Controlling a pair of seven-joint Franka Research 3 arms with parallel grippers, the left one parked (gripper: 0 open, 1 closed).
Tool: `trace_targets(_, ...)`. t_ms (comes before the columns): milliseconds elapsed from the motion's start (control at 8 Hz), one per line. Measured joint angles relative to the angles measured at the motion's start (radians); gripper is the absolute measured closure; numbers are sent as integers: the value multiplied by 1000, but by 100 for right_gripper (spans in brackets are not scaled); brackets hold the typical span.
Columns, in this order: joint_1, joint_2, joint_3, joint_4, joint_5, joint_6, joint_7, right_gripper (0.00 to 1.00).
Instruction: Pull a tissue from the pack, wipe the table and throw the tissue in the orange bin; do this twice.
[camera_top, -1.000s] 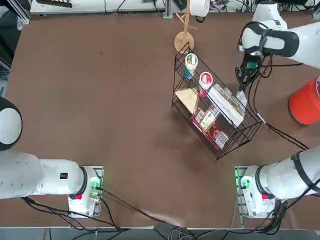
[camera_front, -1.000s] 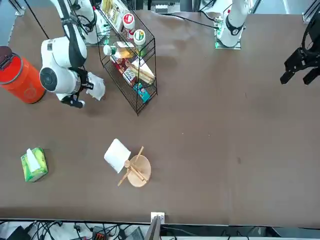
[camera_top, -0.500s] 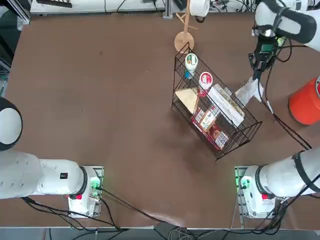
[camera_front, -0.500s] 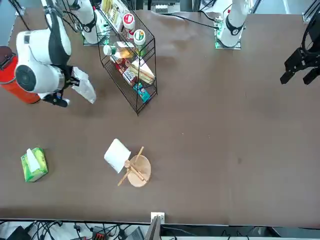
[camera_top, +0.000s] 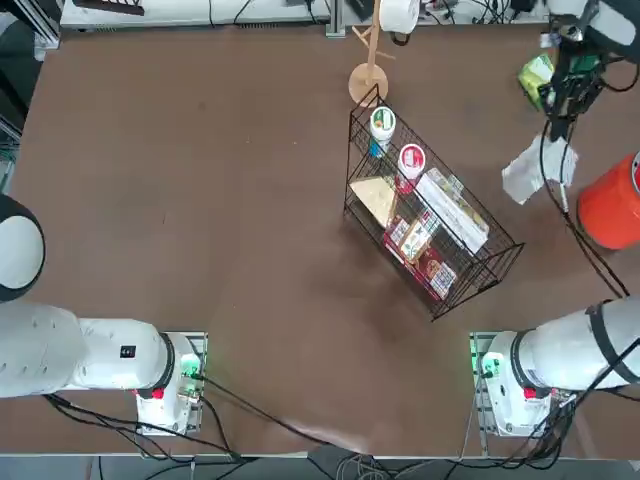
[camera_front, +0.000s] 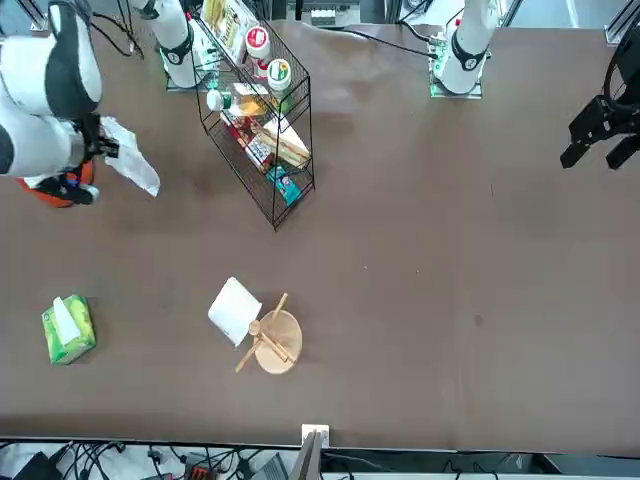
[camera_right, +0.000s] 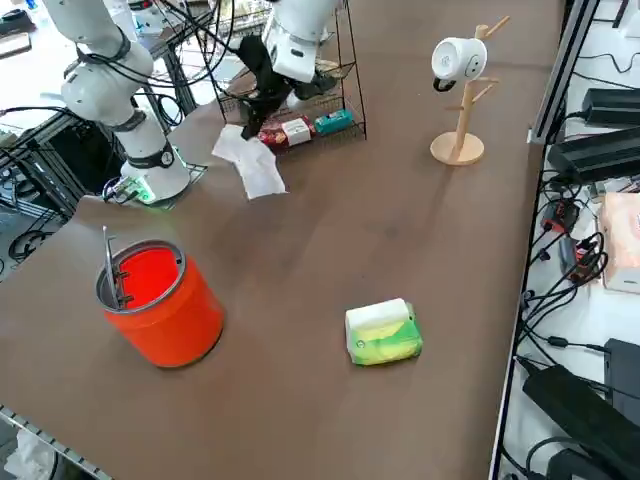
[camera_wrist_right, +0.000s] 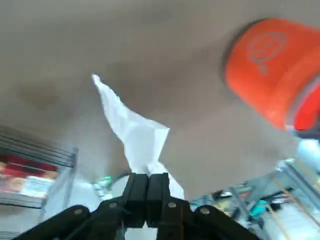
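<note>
Right pincer clamped on a white tissue (hanging loose), raised above the table, near the orange bin

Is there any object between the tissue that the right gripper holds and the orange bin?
Nothing visible: the right gripper holds the tissue above bare table, and the orange bin stands open nearby.
</note>
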Motion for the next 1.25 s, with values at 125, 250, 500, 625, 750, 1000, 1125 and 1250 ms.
trace_targets(125, -19, 0, 0, 43, -60, -40, -40, 99)
trace_targets(250, -28, 0, -1, 72, -129, -68, -83, 99)
trace_targets(500, -36, 1, 0, 92, -284, -103, -169, 99)
trace_targets(625, -39, 3, 0, 94, -373, -119, -218, 99)
trace_targets(750, -42, 4, 0, 95, -454, -128, -267, 99)
trace_targets(1000, -55, 10, 0, 96, -581, -133, -344, 99)
trace_targets(1125, -62, 19, 0, 96, -636, -133, -372, 99)
trace_targets(1250, -67, 32, 0, 96, -676, -132, -392, 99)
